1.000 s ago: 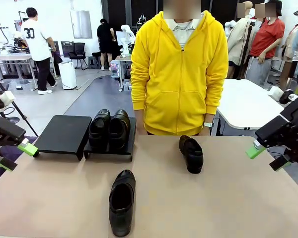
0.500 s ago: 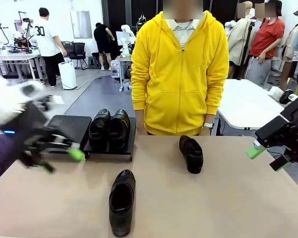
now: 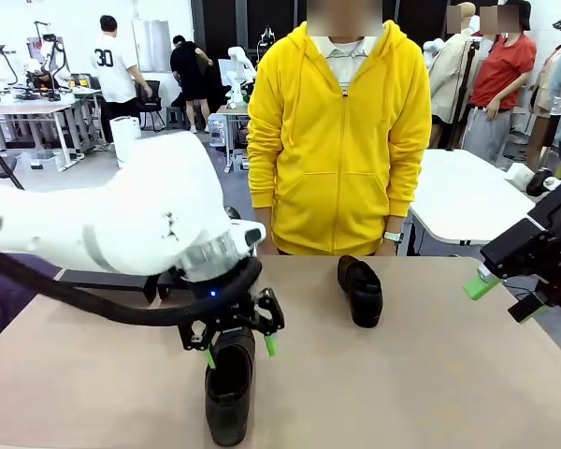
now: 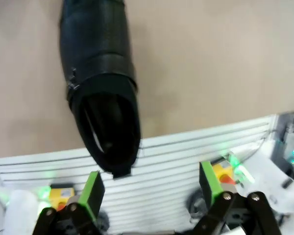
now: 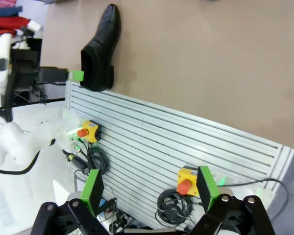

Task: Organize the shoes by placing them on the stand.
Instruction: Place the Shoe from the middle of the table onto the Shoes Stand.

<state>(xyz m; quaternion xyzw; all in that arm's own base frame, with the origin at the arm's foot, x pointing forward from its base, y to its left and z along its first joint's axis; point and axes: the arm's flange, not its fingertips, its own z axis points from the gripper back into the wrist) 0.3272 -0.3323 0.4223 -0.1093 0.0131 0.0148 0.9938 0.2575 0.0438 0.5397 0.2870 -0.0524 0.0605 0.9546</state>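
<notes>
Here the left gripper hangs with jaws spread just above the near shoe, a green pad at either side of its opening. It looks lined up to pinch the sides and carry the shoe to the stand, mostly hidden behind the left arm at the counter's far left. The second loose shoe lies well apart, before the person, while the right gripper hangs spread and empty beyond the counter's right edge, probably to leave room.

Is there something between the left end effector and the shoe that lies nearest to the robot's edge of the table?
Nothing visible stands in the way. The left end effector hangs open just over the near shoe, and the left wrist view shows bare table and the white slatted frame beside the shoe.
</notes>
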